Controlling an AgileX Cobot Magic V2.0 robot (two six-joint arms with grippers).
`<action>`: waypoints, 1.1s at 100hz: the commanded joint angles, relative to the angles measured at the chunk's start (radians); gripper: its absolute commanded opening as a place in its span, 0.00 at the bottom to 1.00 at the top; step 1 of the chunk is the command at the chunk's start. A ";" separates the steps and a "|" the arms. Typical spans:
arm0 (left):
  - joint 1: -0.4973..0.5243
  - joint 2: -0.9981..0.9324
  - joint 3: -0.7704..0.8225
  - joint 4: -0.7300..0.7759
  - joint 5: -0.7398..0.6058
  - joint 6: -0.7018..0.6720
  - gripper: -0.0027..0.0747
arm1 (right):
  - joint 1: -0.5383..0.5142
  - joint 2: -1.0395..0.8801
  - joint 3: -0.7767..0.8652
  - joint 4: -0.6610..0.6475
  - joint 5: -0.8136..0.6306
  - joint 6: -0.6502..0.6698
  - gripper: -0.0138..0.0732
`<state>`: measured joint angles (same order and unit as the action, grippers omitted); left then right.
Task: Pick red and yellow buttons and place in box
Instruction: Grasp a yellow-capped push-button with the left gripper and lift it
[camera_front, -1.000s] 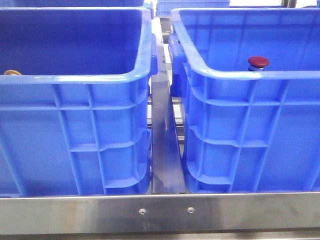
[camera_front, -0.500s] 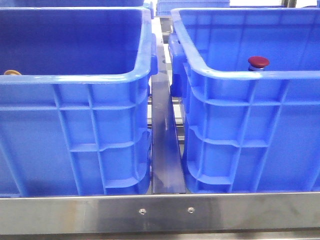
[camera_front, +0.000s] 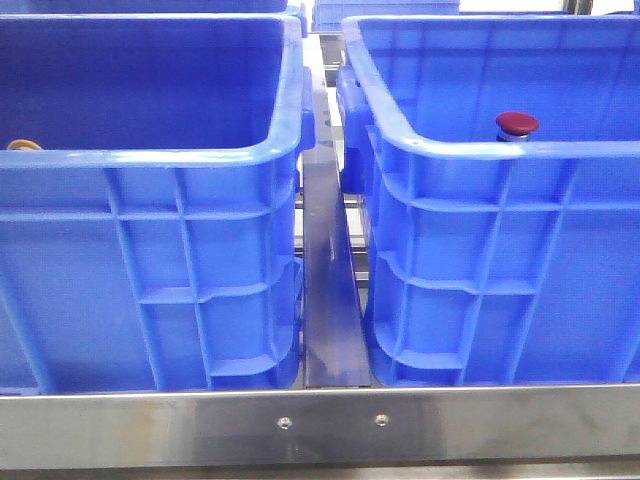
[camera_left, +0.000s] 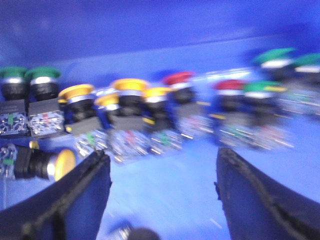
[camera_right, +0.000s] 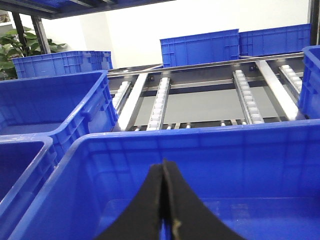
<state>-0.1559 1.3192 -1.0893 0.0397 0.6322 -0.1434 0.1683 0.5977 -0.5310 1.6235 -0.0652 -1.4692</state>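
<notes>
The left gripper (camera_left: 162, 200) hangs spread wide and empty inside a blue crate (camera_left: 150, 30), a blurred row of buttons just ahead: yellow buttons (camera_left: 129, 86) and two red buttons (camera_left: 179, 78) among green ones, probably lining up a pick. The right gripper (camera_right: 163, 200), clenched on nothing, waits over the box (camera_right: 200, 145)
</notes>
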 joint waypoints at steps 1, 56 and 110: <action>0.021 0.046 -0.070 0.005 -0.038 -0.010 0.57 | -0.003 0.001 -0.028 -0.001 -0.001 -0.009 0.08; 0.056 0.250 -0.107 0.029 -0.088 -0.007 0.57 | -0.003 0.001 -0.028 -0.001 -0.004 -0.009 0.08; 0.056 0.335 -0.107 0.029 -0.176 -0.007 0.53 | -0.003 0.001 -0.028 -0.001 -0.004 -0.009 0.08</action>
<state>-0.1016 1.6907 -1.1633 0.0648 0.5129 -0.1434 0.1683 0.5977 -0.5310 1.6235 -0.0731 -1.4692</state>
